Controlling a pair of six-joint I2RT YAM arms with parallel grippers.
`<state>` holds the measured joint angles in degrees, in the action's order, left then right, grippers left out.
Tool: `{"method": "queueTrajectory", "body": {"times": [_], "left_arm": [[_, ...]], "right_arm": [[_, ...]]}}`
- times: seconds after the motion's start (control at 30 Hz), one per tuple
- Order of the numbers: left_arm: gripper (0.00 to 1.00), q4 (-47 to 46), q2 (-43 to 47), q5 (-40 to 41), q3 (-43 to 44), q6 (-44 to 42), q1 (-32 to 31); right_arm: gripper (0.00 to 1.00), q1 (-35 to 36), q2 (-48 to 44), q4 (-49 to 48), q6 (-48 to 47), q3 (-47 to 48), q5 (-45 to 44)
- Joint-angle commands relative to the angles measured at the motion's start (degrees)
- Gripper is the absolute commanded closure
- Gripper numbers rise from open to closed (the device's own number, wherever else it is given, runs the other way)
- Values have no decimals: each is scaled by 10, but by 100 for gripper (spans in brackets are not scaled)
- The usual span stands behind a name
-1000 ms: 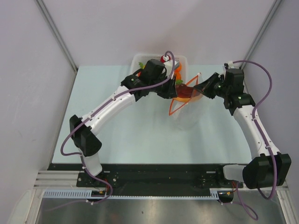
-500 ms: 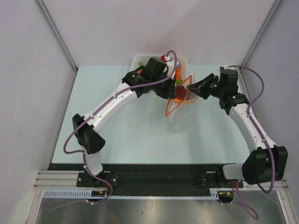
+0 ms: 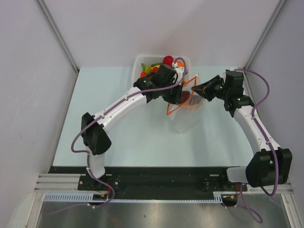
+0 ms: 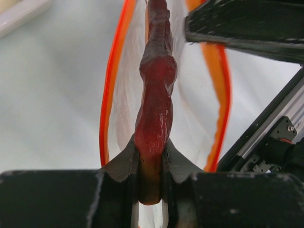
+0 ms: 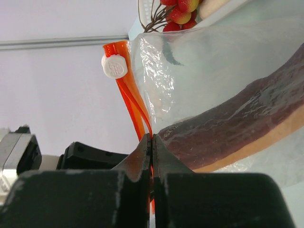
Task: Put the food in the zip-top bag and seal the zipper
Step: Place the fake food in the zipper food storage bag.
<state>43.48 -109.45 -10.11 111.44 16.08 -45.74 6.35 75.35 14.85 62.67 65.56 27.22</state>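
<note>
My left gripper (image 3: 181,96) (image 4: 152,153) is shut on the red-brown meat slab (image 4: 155,90). It holds the slab on edge inside the open mouth of the clear zip-top bag (image 3: 186,118). The orange-red zipper (image 4: 112,80) curves round both sides of the slab. My right gripper (image 3: 194,87) (image 5: 151,141) is shut on the zipper (image 5: 136,105) at the bag's upper edge, just below the white slider (image 5: 114,66). It holds the mouth up and open. The meat slab (image 5: 237,130) shows through the bag's wall in the right wrist view.
The white basket (image 3: 140,60) stands at the table's far edge behind the bag, with a red fruit (image 3: 167,60), green and yellow toy foods in it. Red berries (image 5: 179,10) show at the top of the right wrist view. The right gripper's body (image 4: 247,23) is close beside the bag mouth.
My left gripper has moved down, carrying the meat slab into the bag's mouth. The right gripper has turned the zipper edge slightly and is still moving slowly.
</note>
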Motion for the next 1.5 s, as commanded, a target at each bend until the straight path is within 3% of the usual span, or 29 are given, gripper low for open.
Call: {"method": "queueTrajectory", "body": {"times": [0.0,0.17,0.47,0.6,0.63,0.67,0.73,0.77,0.87,1.13,1.3,1.47], "left_arm": [[100,-54,1,16,25,12,-23],[100,-24,-24,14,41,21,-24],[100,-95,-36,-4,-13,52,-23],[90,-136,-34,-26,-39,68,-23],[82,-139,-34,-29,-39,69,-23],[59,-133,-35,-33,-39,64,-23],[36,-116,-34,-33,-28,43,-20],[19,-100,-24,-34,-27,35,-17],[6,-62,1,-40,-13,4,-1],[7,-32,90,-82,-2,-79,29],[8,-79,155,-171,-78,-131,31],[6,-117,177,-175,-128,-118,32]], "right_arm": [[100,-8,8,-29,24,-4,16],[100,-12,7,-40,38,-8,20],[100,-18,8,-38,63,-7,22],[100,-25,13,-34,71,-7,25],[100,-27,13,-34,71,-7,26],[100,-33,15,-33,73,-7,28],[100,-37,16,-34,75,-7,31],[100,-43,15,-35,76,-7,34],[100,-51,12,-40,75,-12,39],[100,-56,-8,-50,40,-36,53],[100,-51,-19,-49,-10,-54,65],[100,-42,-29,-26,-84,-47,77]]}}
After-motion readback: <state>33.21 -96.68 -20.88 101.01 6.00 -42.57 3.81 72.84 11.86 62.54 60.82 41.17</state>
